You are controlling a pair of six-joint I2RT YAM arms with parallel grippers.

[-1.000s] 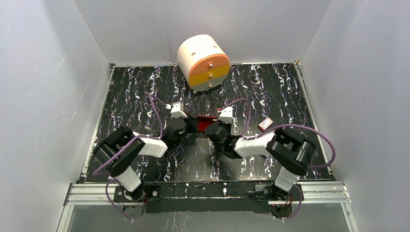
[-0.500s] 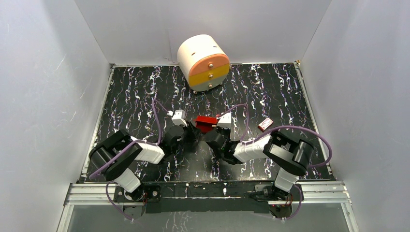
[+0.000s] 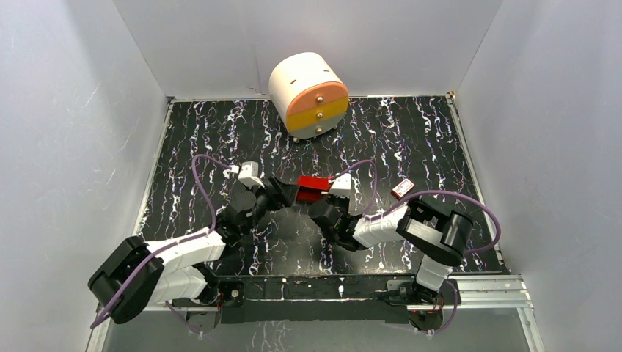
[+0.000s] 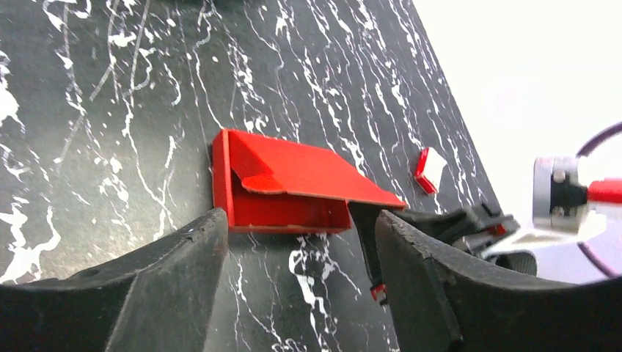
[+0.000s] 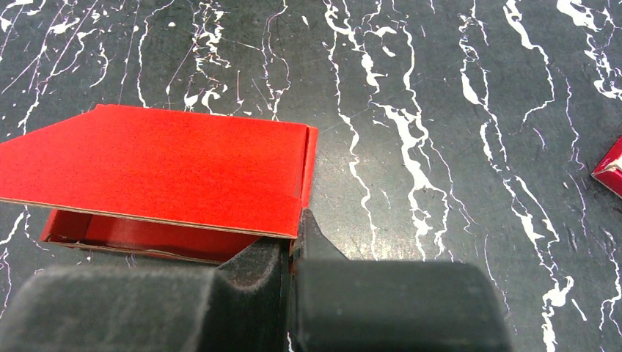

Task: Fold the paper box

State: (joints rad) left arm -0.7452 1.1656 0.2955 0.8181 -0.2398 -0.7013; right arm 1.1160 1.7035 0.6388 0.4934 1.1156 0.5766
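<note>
The paper box (image 3: 313, 184) is a shallow bright red card tray lying on the black marbled table (image 3: 220, 139), its lid flap half raised above it. In the left wrist view the box (image 4: 293, 176) lies just beyond my left gripper (image 4: 299, 233), which is open and touches nothing. Seen from above, the left gripper (image 3: 283, 193) sits at the box's left end. My right gripper (image 5: 299, 229) is shut on the box's (image 5: 169, 165) near right corner wall. From above, the right gripper (image 3: 323, 199) is at the box's right end.
A round white, orange and yellow drawer unit (image 3: 309, 94) stands at the back centre. A tiny red-and-white packet (image 3: 402, 189) lies right of the box, also in the wrist views (image 4: 427, 168) (image 5: 609, 167). White walls enclose the table on three sides.
The left gripper has opened, let go of the box's left end and drawn back a little, its arm swinging higher and left. The right gripper stays shut on the box.
</note>
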